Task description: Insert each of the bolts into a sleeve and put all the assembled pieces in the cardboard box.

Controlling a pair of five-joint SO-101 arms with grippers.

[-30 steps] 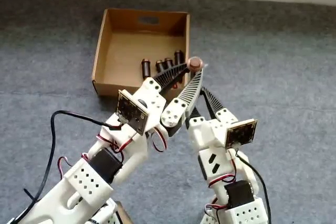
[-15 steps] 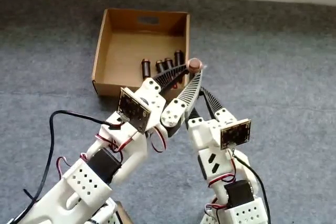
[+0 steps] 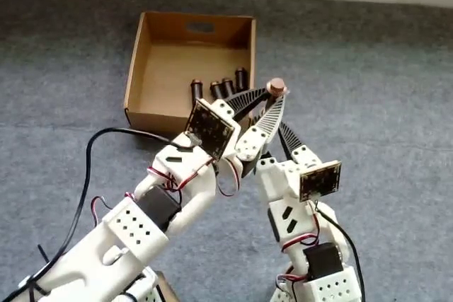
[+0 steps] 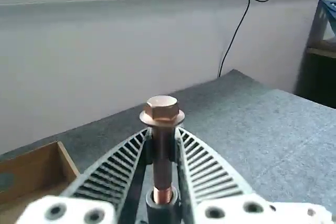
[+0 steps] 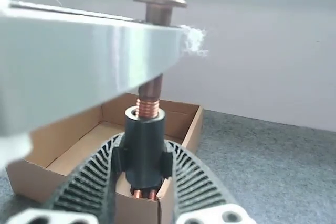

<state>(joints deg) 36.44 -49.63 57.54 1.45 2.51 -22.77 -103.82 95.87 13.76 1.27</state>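
Heads up, the tight spot is just beside the front right corner of the open brown cardboard box (image 3: 136, 68). The left claw (image 4: 163, 142) clamps the copper hex-head bolt (image 4: 161, 109) there, right over the right claw (image 5: 143, 150) gripping the black cylindrical sleeve (image 5: 143, 127), and both arms block the way in from the front. Inside the box, four dark assembled pieces (image 3: 219, 88) sit in a row near the front wall, but the back half of its floor is bare. The grey carpeted bench (image 3: 368, 83) right of the box is wide open. A black cable (image 3: 88, 160) loops over the bench off the left arm.
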